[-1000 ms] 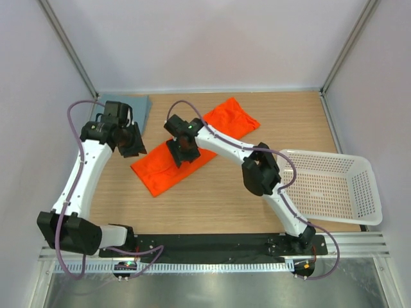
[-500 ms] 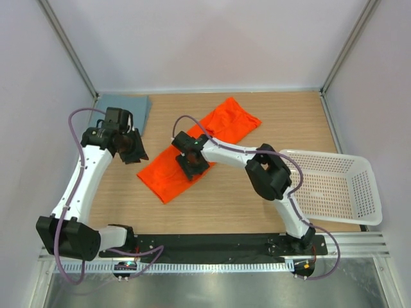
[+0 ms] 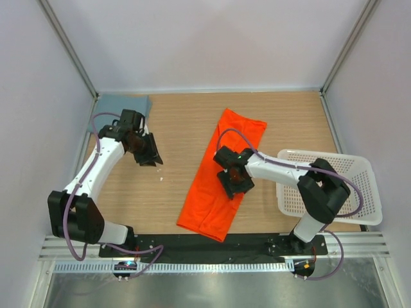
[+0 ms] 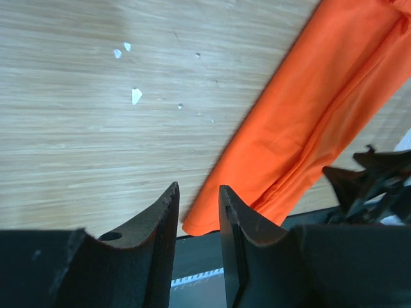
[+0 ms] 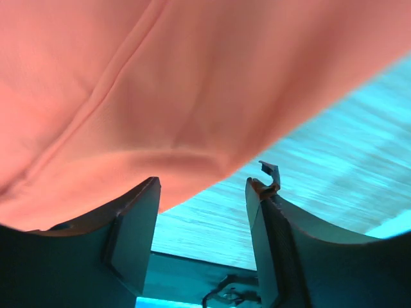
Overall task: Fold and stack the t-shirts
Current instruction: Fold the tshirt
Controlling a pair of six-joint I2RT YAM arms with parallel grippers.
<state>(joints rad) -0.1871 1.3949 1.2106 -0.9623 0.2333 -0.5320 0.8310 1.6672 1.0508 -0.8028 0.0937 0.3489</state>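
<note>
The bright orange t-shirt point(image 3: 209, 200) lies folded into a long strip, running from the table's middle back down to the near edge. My right gripper point(image 3: 235, 180) sits low over the strip's right side. In the right wrist view its jaws point(image 5: 203, 181) stand open, with orange fabric point(image 5: 192, 77) just past the tips and nothing between them. The grey-blue t-shirt point(image 3: 123, 102) lies folded flat in the back left corner. My left gripper point(image 3: 149, 154) hovers over bare wood, left of the orange shirt point(image 4: 308, 109). Its fingers point(image 4: 198, 188) are slightly apart and hold nothing.
A white perforated basket point(image 3: 327, 154) stands at the right edge, beside the right arm's elbow. Small white crumbs point(image 3: 160, 181) lie on the wood near the left gripper. The black base rail point(image 3: 212, 244) runs along the near edge, touching the shirt's lower end.
The right gripper travelled right and toward the near edge, and the orange shirt swung with it from a left-leaning diagonal to a near-vertical strip. The left gripper shifted right.
</note>
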